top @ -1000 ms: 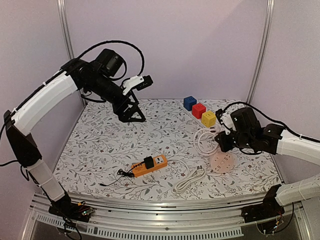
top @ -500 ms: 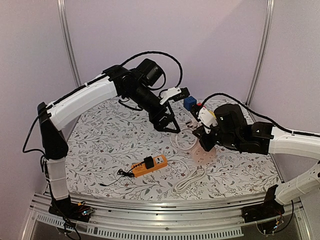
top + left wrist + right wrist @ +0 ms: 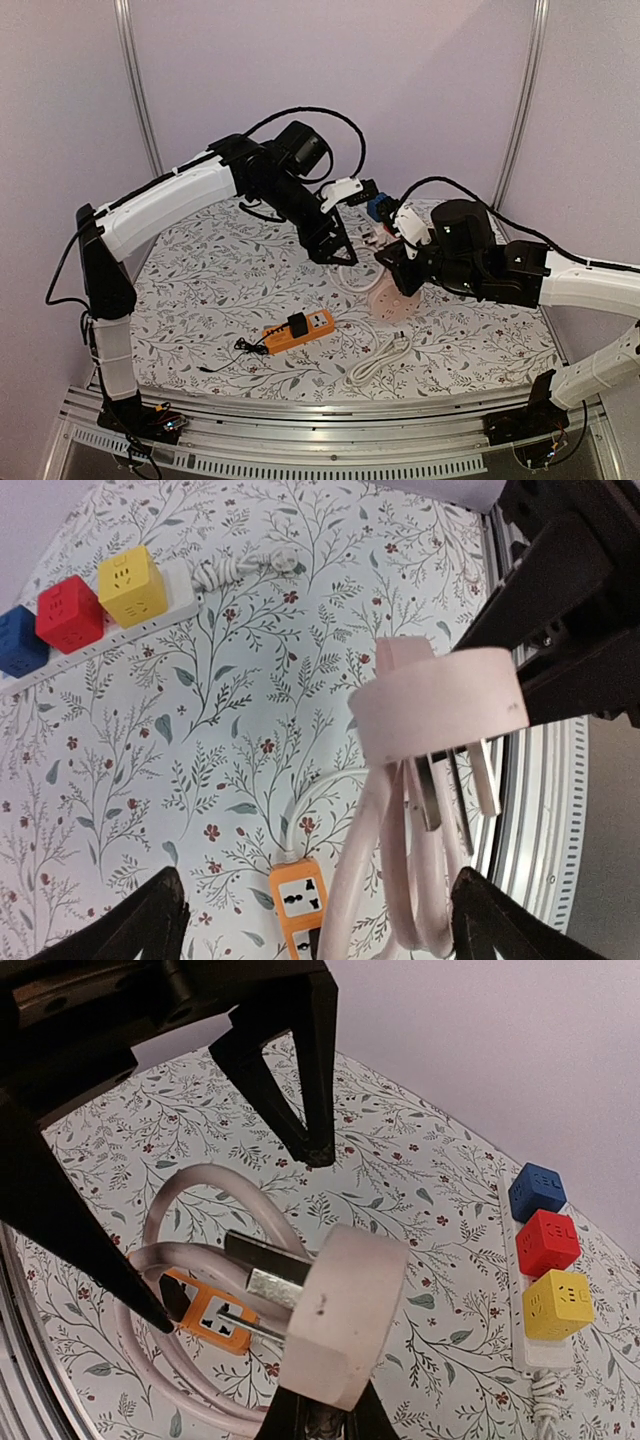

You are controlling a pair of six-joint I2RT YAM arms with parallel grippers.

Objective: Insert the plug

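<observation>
Lying flat on the near tabletop: orange power strip. Above and behind it, right hand clenched on pink plug, prongs bared, lifted clear. Left hand released, fingers spread, just beside plug. Cube sockets farthest.

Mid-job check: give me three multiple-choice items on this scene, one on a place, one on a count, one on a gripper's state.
1. Where is the orange power strip?
A) on the table, left of the white cable
B) against the back wall
C) in the air

2. How many coloured cubes sit on the white strip?
A) two
B) three
C) four

3. The right gripper is
A) open
B) shut on the pink plug
C) out of view

Answers: 1 A, the top view shows it lying there; 2 B, blue, red, yellow; 3 B, its jaws clamp the plug.
</observation>
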